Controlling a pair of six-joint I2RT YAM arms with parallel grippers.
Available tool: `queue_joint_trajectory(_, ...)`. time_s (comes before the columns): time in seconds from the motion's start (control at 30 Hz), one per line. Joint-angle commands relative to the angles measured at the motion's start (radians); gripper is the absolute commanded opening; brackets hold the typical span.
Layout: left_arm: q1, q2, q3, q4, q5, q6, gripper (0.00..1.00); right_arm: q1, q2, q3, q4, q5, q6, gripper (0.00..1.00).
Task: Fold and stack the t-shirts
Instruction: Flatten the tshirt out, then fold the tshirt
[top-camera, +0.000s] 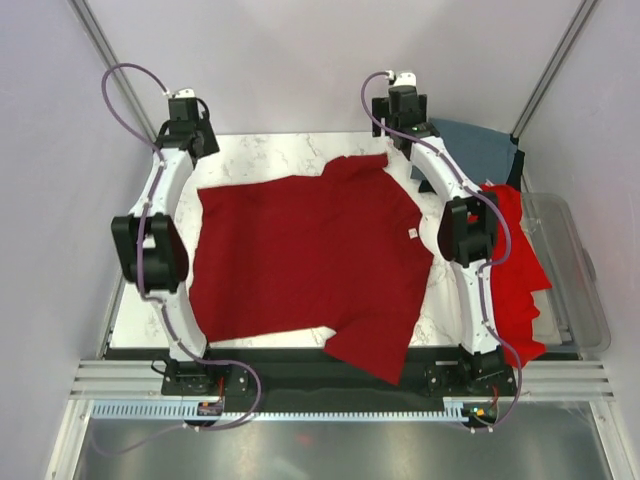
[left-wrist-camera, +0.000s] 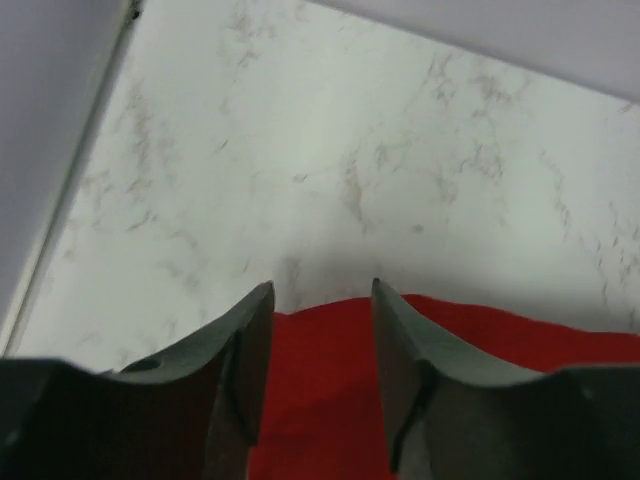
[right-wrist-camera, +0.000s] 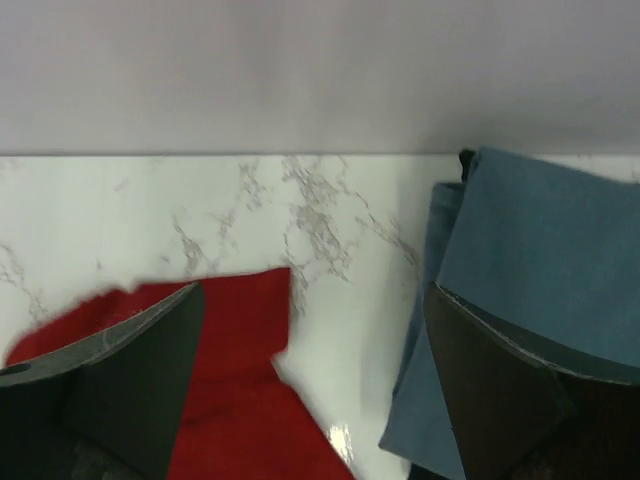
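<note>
The dark crimson t-shirt (top-camera: 310, 250) lies spread flat across the marble table (top-camera: 260, 155); its lower right corner hangs over the front edge. My left gripper (top-camera: 200, 148) is at the back left, open and empty, its fingers above the shirt's far edge (left-wrist-camera: 330, 350). My right gripper (top-camera: 405, 135) is at the back right, wide open and empty (right-wrist-camera: 315, 290), over bare marble between the crimson sleeve (right-wrist-camera: 230, 330) and the slate grey-blue shirt (top-camera: 480, 148) (right-wrist-camera: 530, 250). The brighter red shirt (top-camera: 520, 270) lies crumpled at the table's right edge. The black shirt is not clearly in view.
A clear plastic bin (top-camera: 580, 280) stands off the table's right side, partly under the red shirt. White walls and slanted metal frame posts (top-camera: 105, 50) close in the back and sides. Both arms stand along the table's left and right edges.
</note>
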Motion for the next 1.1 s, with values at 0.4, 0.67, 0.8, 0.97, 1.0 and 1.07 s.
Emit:
queue_joint_trajectory(0.4,0.030,-0.311,-0.344,-0.140,0.238,-0.252,0.58,0.011,-0.711,-0.770,0.126,-0.283,0.326,0.98)
queue_joint_trajectory(0.67,0.033,-0.441,-0.696,-0.022,0.222,-0.367,0.57,0.031,-0.611,-0.979,0.146,-0.446,0.439,0.98)
queue_joint_trajectory(0.8,0.033,-0.386,-0.749,0.075,0.269,-0.471,0.57,0.031,-0.492,-0.923,0.124,-0.479,0.444,0.98)
queue_joint_trajectory(0.97,0.034,-0.202,-0.707,0.129,0.251,-0.515,0.56,0.019,-0.371,-0.875,0.107,-0.448,0.436,0.98)
queue_joint_trajectory(1.0,0.033,-0.173,-0.691,0.132,0.251,-0.515,0.56,0.007,-0.353,-0.858,0.103,-0.446,0.444,0.98)
queue_joint_trajectory(1.07,0.033,-0.105,-0.633,0.132,0.216,-0.519,0.55,-0.007,-0.290,-0.835,0.101,-0.457,0.447,0.98)
